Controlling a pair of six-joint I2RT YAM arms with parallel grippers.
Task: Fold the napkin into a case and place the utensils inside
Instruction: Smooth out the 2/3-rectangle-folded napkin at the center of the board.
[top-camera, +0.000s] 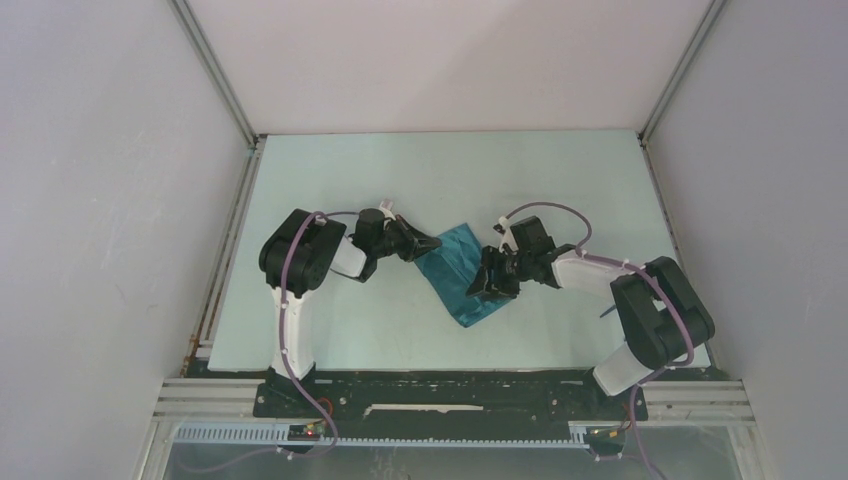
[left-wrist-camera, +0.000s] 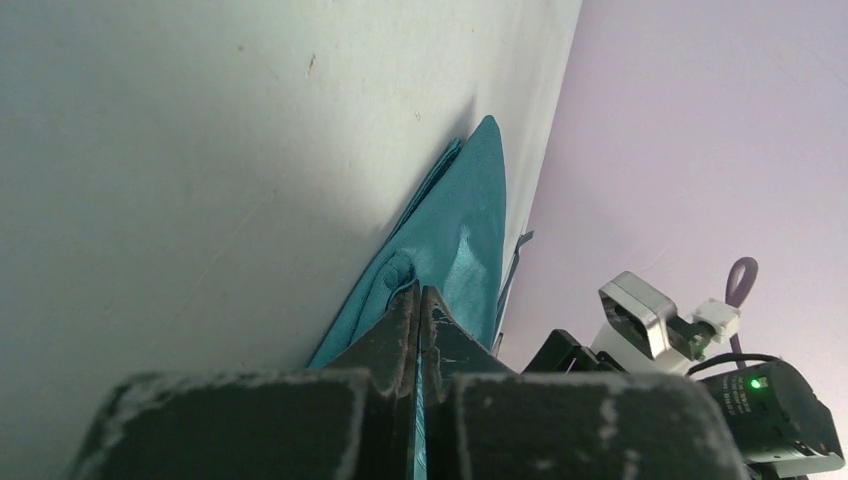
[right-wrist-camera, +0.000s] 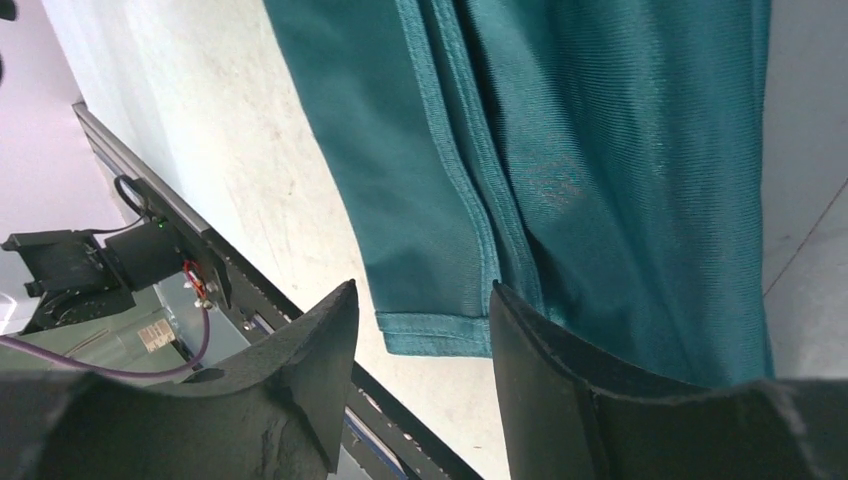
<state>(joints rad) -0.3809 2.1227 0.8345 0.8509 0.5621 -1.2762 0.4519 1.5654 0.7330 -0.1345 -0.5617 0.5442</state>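
The teal napkin (top-camera: 458, 268) lies folded into a slanted oblong in the middle of the table. My left gripper (top-camera: 432, 243) is shut on the napkin's left edge; in the left wrist view a sliver of teal cloth (left-wrist-camera: 470, 230) shows between the closed fingers of the left gripper (left-wrist-camera: 419, 292). My right gripper (top-camera: 488, 288) hovers open over the napkin's lower right part. In the right wrist view the right gripper (right-wrist-camera: 422, 287) frames a hemmed corner of the napkin (right-wrist-camera: 560, 150) without pinching it. A thin dark sliver (top-camera: 607, 313), perhaps a utensil, pokes out by the right arm.
The pale green table (top-camera: 380, 330) is enclosed by white walls on three sides. A black and aluminium rail (top-camera: 450, 385) carrying both arm bases runs along the near edge. The right arm's elbow (top-camera: 660, 310) sits near the table's right edge.
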